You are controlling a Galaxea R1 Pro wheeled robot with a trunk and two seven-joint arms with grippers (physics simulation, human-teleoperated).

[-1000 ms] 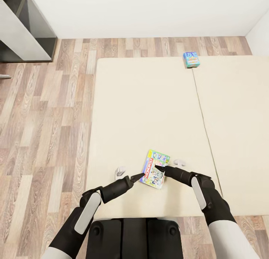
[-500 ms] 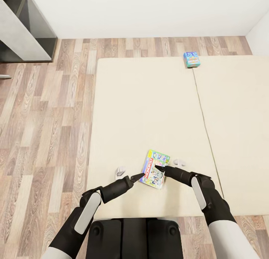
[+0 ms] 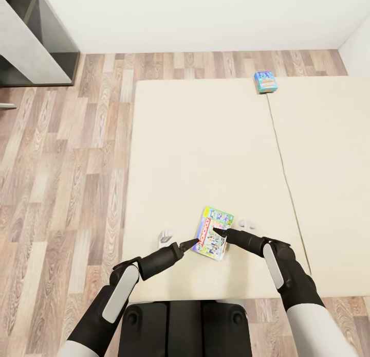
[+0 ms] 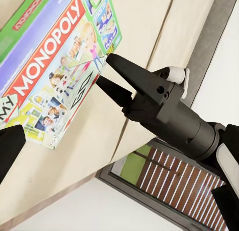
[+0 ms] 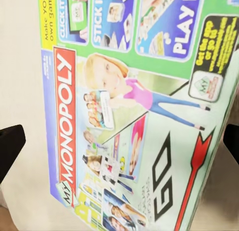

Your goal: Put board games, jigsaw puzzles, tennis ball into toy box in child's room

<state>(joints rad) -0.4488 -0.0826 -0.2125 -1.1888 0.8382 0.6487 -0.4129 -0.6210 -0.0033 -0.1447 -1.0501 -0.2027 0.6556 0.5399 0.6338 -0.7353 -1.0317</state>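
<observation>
Cream bed [image 3: 205, 141] lay below a green-white-red Monopoly box [image 3: 211, 232] near; both claws, left [image 3: 193, 241] and right [image 3: 222, 234], held it between them.

Floor [image 3: 67, 156]: wood-look planks, brown and grey
Wall [image 3: 195, 17]: plain white, beyond the floor
Shelf unit [image 3: 31, 38]: dark grey, against the wall

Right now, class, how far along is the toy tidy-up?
Nothing looks packed yet. In hand: the Monopoly box, above the bed, left pincer at its near-left corner, right pincer at its right edge. Still left: the blue game box at the bed's far edge.
</observation>
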